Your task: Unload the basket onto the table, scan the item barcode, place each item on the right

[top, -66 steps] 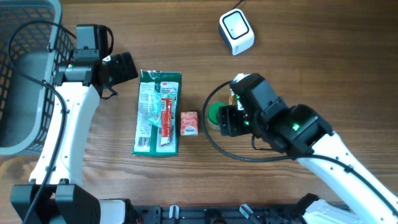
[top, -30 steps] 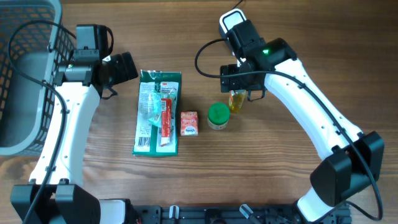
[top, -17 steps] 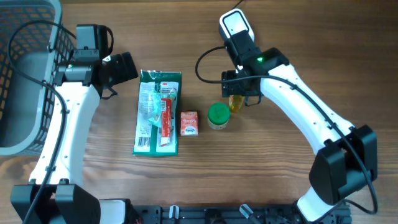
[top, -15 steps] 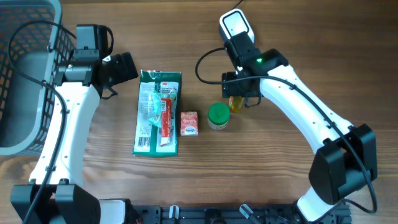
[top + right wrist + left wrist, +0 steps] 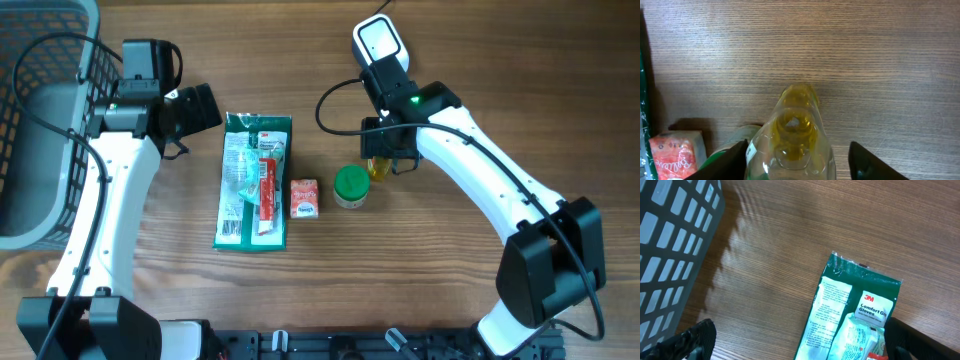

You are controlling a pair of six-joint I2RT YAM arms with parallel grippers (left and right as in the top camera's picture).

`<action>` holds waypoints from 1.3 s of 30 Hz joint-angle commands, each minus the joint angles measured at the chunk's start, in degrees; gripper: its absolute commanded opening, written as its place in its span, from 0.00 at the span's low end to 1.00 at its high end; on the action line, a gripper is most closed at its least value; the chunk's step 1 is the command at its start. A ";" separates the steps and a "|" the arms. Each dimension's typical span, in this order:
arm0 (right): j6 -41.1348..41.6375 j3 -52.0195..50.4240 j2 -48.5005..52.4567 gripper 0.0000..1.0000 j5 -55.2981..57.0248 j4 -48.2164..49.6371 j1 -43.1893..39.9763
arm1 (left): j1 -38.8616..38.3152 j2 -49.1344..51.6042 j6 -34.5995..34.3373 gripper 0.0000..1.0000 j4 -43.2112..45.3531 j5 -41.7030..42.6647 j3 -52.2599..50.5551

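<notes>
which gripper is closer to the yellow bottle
Right. The right gripper straddles the yellow bottle, a finger on each side; the left gripper sits far off beyond the glove pack, near the basket.

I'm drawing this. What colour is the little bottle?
The bottle is see-through yellow, clearest in the right wrist view.

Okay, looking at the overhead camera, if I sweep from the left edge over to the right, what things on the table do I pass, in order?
grey mesh basket → green pack of gloves → small orange-red box → green-lidded jar → yellow bottle
</notes>
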 commanded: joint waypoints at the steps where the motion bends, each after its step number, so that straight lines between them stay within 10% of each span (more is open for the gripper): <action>1: 0.46 -0.35 0.72 0.57 0.57 0.37 -0.09 | 0.33 0.17 -0.50 1.00 -0.02 -0.31 0.31; 6: 0.46 -0.35 0.72 0.58 0.61 0.57 -0.11 | 0.33 0.17 -0.50 1.00 -0.04 -0.31 0.31; 10: 0.42 -0.35 0.72 1.00 0.57 1.36 -0.09 | 0.33 0.17 -0.50 1.00 -0.04 -0.31 0.31; 15: 0.46 -0.35 0.72 0.98 0.50 2.58 -0.09 | 0.33 0.17 -0.50 1.00 -0.04 -0.31 0.31; 21: 0.48 -0.35 0.72 0.69 0.15 2.10 -0.09 | 0.33 0.17 -0.50 1.00 -0.02 -0.31 0.31; 39: 0.74 -0.39 0.72 0.71 0.13 1.16 -0.11 | 0.33 0.17 -0.50 1.00 -0.02 -0.31 0.31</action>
